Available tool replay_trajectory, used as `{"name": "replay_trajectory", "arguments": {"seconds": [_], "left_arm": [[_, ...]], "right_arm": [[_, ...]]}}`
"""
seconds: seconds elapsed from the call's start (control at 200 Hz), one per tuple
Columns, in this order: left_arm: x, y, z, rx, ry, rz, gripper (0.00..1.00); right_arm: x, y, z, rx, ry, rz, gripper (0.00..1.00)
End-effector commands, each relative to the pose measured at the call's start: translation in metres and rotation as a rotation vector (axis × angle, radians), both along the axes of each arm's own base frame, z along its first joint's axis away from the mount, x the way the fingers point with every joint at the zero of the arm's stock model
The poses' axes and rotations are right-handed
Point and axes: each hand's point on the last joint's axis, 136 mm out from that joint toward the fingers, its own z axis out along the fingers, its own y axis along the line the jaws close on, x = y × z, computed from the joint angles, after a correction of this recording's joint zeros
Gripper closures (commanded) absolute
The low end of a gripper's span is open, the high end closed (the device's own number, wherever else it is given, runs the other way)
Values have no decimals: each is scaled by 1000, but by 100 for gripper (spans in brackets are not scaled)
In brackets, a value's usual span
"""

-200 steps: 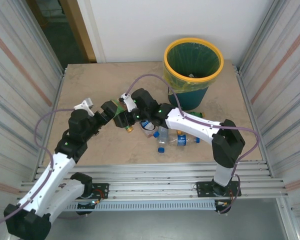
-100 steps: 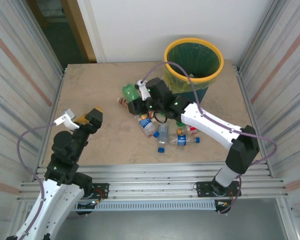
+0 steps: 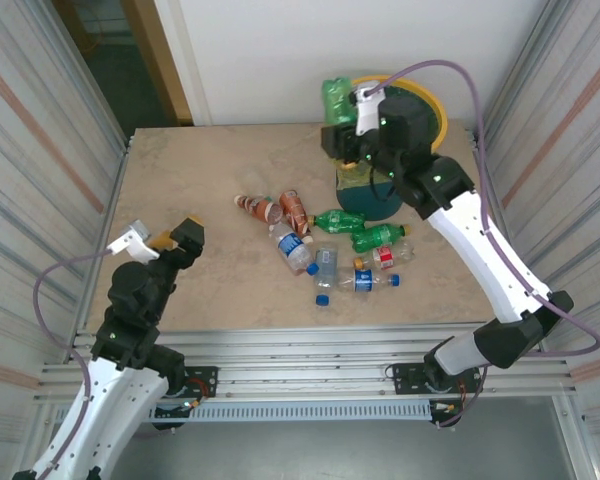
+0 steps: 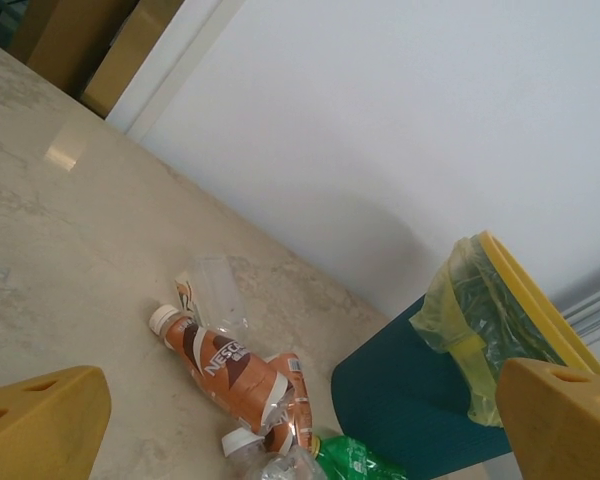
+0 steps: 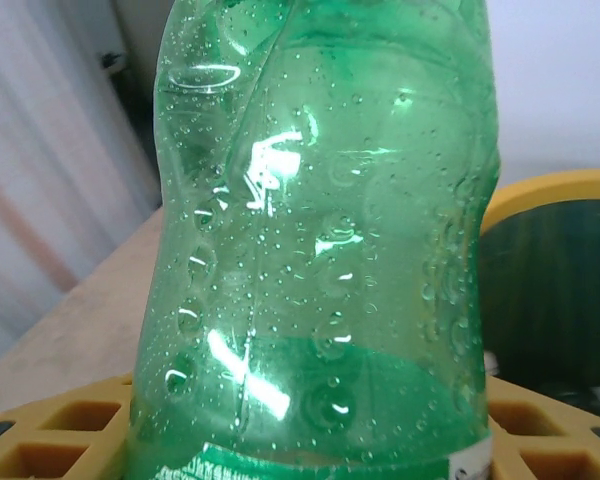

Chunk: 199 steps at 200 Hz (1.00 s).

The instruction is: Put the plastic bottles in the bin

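The right jaws hold a green bottle [image 3: 337,101] just beside the yellow-rimmed bin [image 3: 441,118].

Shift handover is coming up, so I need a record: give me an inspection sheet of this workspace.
Surface: beige table, stone-patterned.
Job's things: green bottle raised by the bin's rim; other plastic bottles lying clustered mid-table.
Clutter: nothing seen.
Grippers: right gripper shut on the green bottle; left gripper open, holding nothing.
Cables: purple cables arc over the right arm and loop beside the left arm.
Surroundings: ribbed metal panels both sides, white wall behind.
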Motion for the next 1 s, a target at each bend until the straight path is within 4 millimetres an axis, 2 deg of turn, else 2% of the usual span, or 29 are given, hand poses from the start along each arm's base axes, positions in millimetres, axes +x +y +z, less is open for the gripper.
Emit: {"name": "replay_trajectory", "arguments": {"seconds": [0.0, 0.065, 0.1, 0.11, 0.13, 0.266, 0.456, 0.511, 0.721, 0.907, 0.992], "left_arm": [[3, 0, -4, 11, 6, 5, 1], [3, 0, -4, 10, 7, 3, 1], [3, 0, -4, 12, 7, 4, 1], [3, 0, -4, 12, 7, 5, 1], [3, 0, -4, 11, 6, 4, 1], [4, 0, -4, 15, 10, 8, 1], [4, 1, -6, 19, 18, 12, 1], [5, 1, -7, 20, 22, 16, 1], [5, 1, -11, 20, 38, 16, 1], [5, 2, -15, 7, 54, 22, 1], [6, 2, -16, 8, 57, 23, 1]], "right_arm": [[21, -22, -1, -41, 13, -51, 78], [36, -34, -5, -41, 34, -75, 78], [44, -39, -13, -44, 55, -86, 78], [46, -41, -5, -36, 38, -88, 78], [50, -45, -3, -32, 35, -94, 78], [80, -67, -13, -10, 71, -134, 78], [116, -86, -41, 19, 166, -148, 78], [126, -88, -58, 12, 215, -147, 78], [142, -88, -100, -12, 343, -134, 73], [147, -86, -127, -27, 409, -131, 70], [147, -85, -137, -29, 439, -122, 65]]}}
